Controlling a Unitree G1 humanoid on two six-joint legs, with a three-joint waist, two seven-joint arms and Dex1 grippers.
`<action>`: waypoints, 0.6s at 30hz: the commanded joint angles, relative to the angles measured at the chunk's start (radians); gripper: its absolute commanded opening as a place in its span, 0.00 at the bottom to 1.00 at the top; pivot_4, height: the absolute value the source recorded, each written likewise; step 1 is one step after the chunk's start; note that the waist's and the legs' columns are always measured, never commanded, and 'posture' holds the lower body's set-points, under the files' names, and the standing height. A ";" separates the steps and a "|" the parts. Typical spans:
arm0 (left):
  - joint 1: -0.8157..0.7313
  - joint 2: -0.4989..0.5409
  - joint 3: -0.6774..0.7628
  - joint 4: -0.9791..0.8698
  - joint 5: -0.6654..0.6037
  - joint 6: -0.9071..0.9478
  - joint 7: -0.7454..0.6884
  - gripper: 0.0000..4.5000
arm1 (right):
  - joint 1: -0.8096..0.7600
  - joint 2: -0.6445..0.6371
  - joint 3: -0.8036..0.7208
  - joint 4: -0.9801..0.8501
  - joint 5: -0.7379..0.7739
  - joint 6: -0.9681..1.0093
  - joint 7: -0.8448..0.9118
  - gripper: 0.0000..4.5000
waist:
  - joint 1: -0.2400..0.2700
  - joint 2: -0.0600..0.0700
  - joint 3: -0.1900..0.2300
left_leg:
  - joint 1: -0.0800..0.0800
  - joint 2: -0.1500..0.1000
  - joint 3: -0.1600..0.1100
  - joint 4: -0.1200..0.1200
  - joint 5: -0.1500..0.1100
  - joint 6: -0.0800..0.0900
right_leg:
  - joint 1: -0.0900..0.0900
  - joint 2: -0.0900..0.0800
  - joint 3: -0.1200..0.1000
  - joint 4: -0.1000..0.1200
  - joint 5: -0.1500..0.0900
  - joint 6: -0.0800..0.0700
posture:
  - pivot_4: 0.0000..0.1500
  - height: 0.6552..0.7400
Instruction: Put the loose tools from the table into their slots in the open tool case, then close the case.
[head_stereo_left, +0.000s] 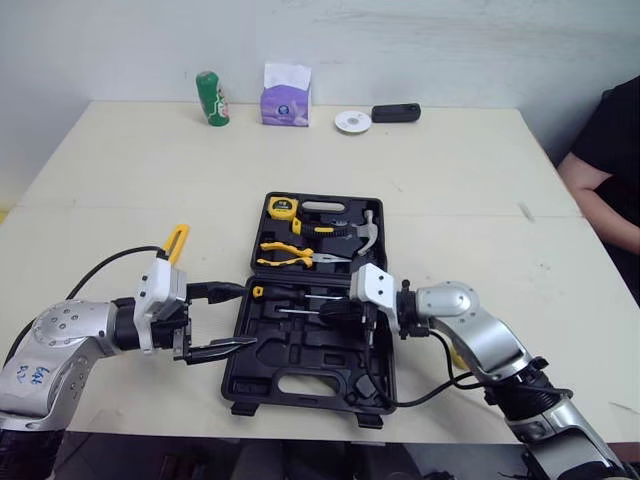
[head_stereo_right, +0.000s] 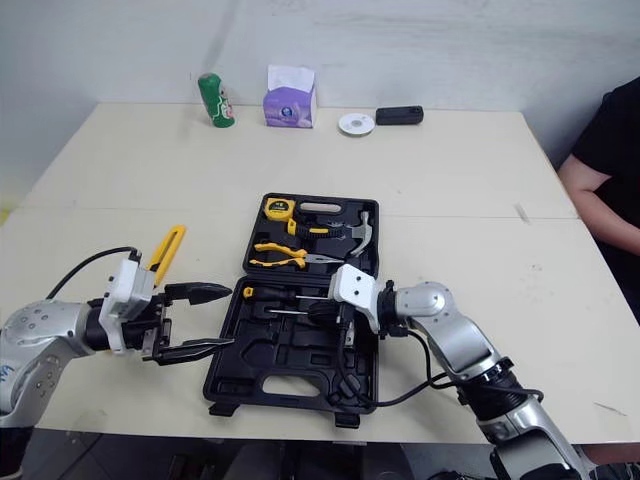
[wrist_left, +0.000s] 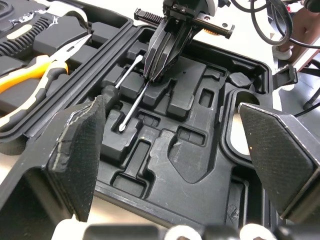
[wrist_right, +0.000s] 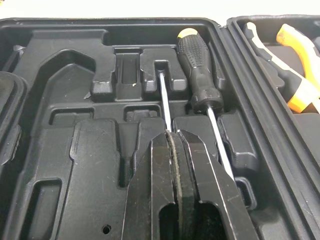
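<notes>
The right hand (wrist_right: 172, 136) is pinching shut on the thin screwdriver (wrist_right: 162, 95), which is lying in a slot of the tool case (head_stereo_left: 300, 362) beside the yellow-capped screwdriver (wrist_right: 197, 65). The left hand (head_stereo_left: 246, 317) is hovering wide open at the case's left edge, a yellow tool (head_stereo_left: 177, 242) lying loose on the desk (head_stereo_left: 450, 170) nearby.

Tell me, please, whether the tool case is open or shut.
Open: the tool case lies spread flat on the table, the insides of both halves facing up.
</notes>
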 joint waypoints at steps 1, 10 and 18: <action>-0.015 0.006 0.006 -0.033 -0.008 -0.003 0.000 1.00 | 0.066 -0.005 0.028 0.020 0.000 0.018 0.032 0.02 | 0.000 0.000 0.000 | 0.000 0.000 0.000 0.000 0.000 0.000 | 0.000 0.000 0.000 0.000 0.000 0.000 | 1.00 1.00; -0.003 -0.047 0.050 -0.044 -0.010 -0.040 0.072 1.00 | 0.199 -0.035 -0.278 -0.134 0.165 -0.230 0.036 0.02 | 0.009 0.002 0.003 | -0.006 0.000 0.000 -0.001 0.001 -0.002 | -0.002 0.000 -0.001 -0.005 0.000 0.000 | 1.00 1.00; 0.143 -0.046 0.307 0.045 -0.024 -0.033 0.152 1.00 | 0.358 -0.228 -0.684 -0.227 0.311 -0.170 0.029 0.55 | 0.011 0.004 0.006 | -0.007 0.001 0.000 -0.003 0.000 -0.001 | -0.003 0.001 -0.002 -0.008 0.001 0.001 | 1.00 1.00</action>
